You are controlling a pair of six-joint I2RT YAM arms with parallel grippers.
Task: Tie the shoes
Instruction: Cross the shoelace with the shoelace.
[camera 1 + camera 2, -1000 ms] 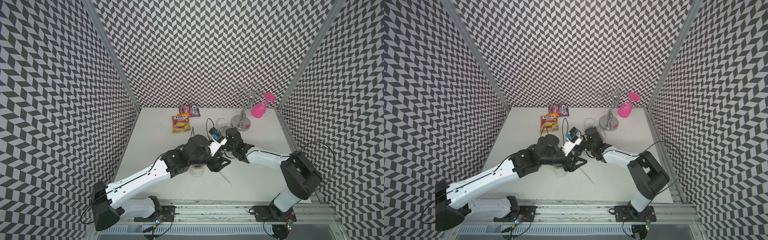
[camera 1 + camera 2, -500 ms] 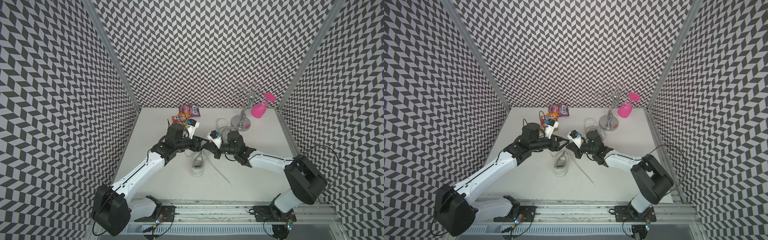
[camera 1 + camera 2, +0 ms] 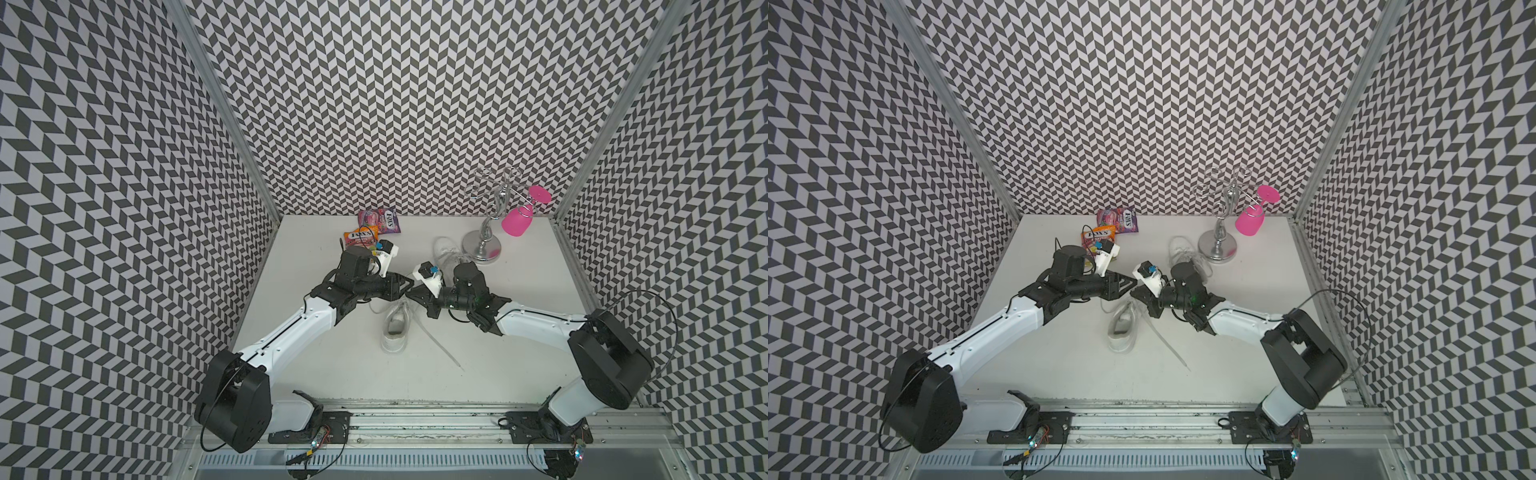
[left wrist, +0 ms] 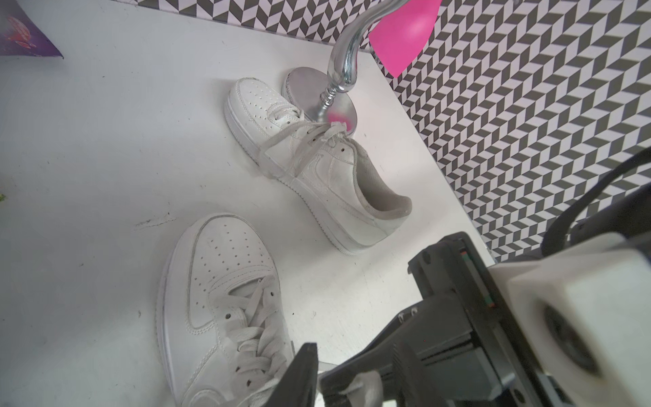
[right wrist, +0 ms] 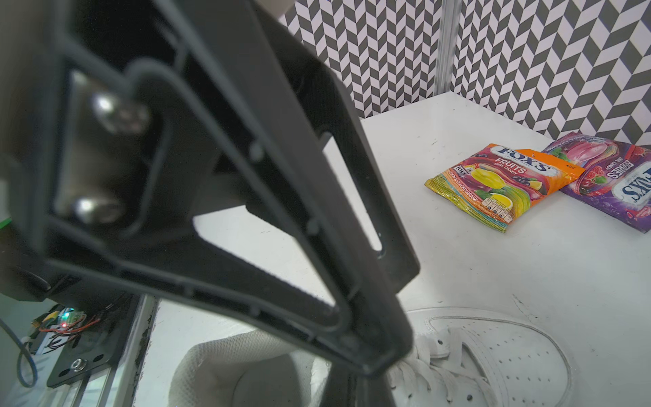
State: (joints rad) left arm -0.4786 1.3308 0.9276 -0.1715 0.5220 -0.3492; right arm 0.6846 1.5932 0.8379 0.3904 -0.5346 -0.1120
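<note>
Two white shoes are on the table. The near shoe [image 3: 397, 324] [image 4: 225, 299] lies in the middle, toe to the rear, with one lace [image 3: 440, 349] trailing toward the front right. The far shoe [image 3: 446, 253] [image 4: 317, 165] rests against the metal stand's base. Above the near shoe, my left gripper [image 3: 406, 285] [image 3: 1133, 283] and right gripper [image 3: 410, 293] [image 3: 1132, 293] meet tip to tip. In the left wrist view, the right gripper is shut on a white lace end [image 4: 363, 387]. My left gripper's finger [image 4: 304, 370] stands beside it, jaws partly apart.
A chrome stand [image 3: 482, 249] with a pink glass [image 3: 517, 220] hanging from it is at the back right. Two candy bags [image 3: 361, 237] [image 3: 380, 220] lie at the back, behind the left wrist. Patterned walls close in three sides.
My left arm has swung off the near shoe toward the rear left, uncovering it. The right gripper has barely moved. The left jaws have narrowed.
</note>
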